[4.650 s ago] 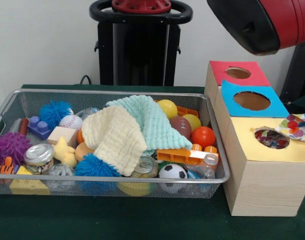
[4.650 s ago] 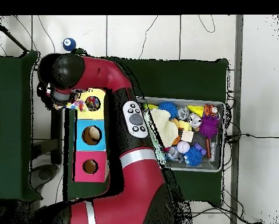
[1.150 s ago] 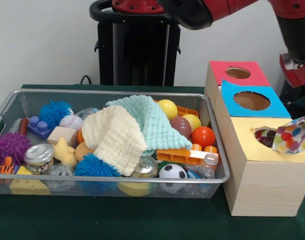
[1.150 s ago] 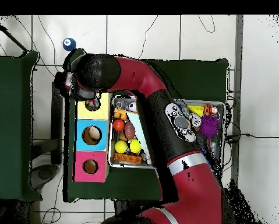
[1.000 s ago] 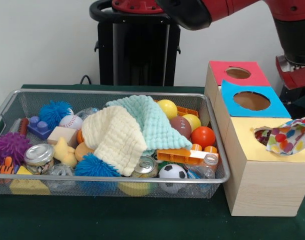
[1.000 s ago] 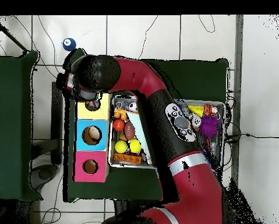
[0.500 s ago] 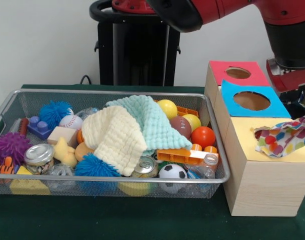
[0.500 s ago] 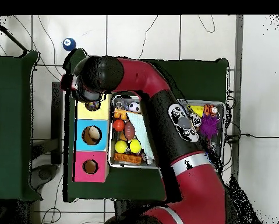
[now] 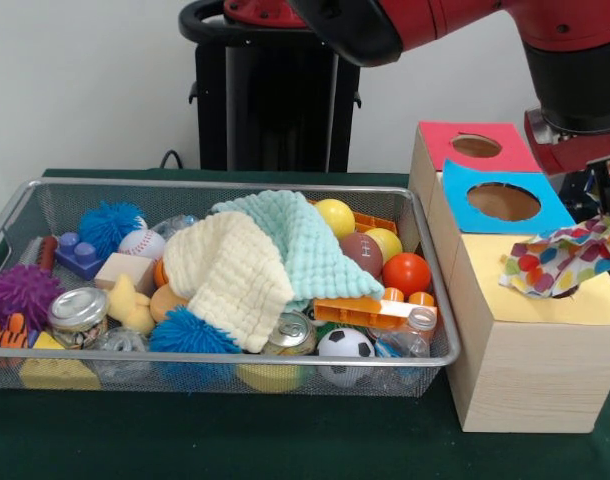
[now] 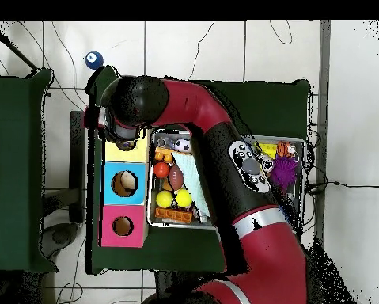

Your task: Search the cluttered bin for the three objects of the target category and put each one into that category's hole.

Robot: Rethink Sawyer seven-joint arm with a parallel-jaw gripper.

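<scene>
- The cluttered bin [image 9: 225, 188] is seen at the left of the front view, filled with balls, tins and blocks; a cream waffle cloth [image 9: 235, 275] and a mint waffle cloth [image 9: 300, 240] are draped over the middle of the heap.
- No patterned fabric can be made out among the bin's contents; whether any is buried under the cloths cannot be told.
- Further right, three boxes are lined up beside the bin, with red [image 9: 475, 146], blue [image 9: 503, 201] and yellow tops, the yellow one nearest the camera.
- The polka-dot fabric [image 9: 563, 259] is laid across the yellow top, over where the hole [image 9: 562, 291] is taken to be; only a dark sliver of the opening is shown beneath the cloth.
- The gripper [image 9: 597, 195] is placed just above the fabric at the right edge; its fingers are closed on the fabric.
- The step in hand is judged to be the delivery of this piece.
- Next, the fabric needs to be pushed fully down through the hole, since it is bunched on the rim.
</scene>
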